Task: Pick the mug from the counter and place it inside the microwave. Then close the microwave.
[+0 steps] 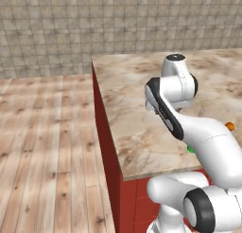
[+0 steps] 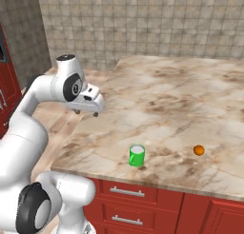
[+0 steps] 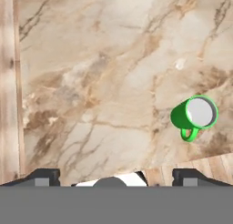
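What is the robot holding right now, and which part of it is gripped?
Nothing is held. The end effector hangs open above the counter, apart from the green mug, which stands upright and untouched near the counter's front edge.

Even, bright rendered light; soft shadows, no glare, slightly coarse pixels.

A small orange ball (image 2: pixel 198 150) sits at lower right of the right base view (1 only); grey tiled wall (image 2: pixel 143 24) fills the top, wooden plank floor (image 1: pixel 42 147) at left.
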You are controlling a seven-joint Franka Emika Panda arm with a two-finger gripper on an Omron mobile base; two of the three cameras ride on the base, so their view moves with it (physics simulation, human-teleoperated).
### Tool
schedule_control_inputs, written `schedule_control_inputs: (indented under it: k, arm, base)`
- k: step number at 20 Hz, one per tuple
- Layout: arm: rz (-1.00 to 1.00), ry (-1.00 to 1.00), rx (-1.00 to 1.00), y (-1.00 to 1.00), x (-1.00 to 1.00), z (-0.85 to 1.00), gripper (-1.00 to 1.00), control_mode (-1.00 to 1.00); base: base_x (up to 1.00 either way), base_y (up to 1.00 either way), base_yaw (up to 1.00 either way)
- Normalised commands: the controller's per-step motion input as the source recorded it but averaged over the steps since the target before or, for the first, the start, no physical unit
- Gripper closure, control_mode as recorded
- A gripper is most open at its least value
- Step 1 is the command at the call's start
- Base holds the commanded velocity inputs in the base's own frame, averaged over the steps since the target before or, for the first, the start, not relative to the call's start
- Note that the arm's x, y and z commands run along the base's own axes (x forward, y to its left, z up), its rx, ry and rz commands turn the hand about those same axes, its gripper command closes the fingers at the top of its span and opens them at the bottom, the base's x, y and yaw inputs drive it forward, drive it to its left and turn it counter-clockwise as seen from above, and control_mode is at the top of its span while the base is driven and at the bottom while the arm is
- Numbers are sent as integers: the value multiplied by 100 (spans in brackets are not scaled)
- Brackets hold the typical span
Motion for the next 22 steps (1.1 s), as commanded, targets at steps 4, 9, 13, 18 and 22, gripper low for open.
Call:
schedule_control_inputs:
  k: [4,9,13,18,22]
  arm:
    - [-54,6,0,-95,-17,-19,-100,-100]
    - [-51,14,1,-84,0,0,-100,-100]
    - [-38,7,0,-55,0,-7,-100,-100]
    - [-7,0,0,-22,0,-3,-100,-100]
    - [0,-2,6,-18,-2,-32,-100,-100]
  base:
    - [0,0,0]
    - [0,0,0]
    - [0,0,0]
    - [0,0,0]
    - [0,0,0]
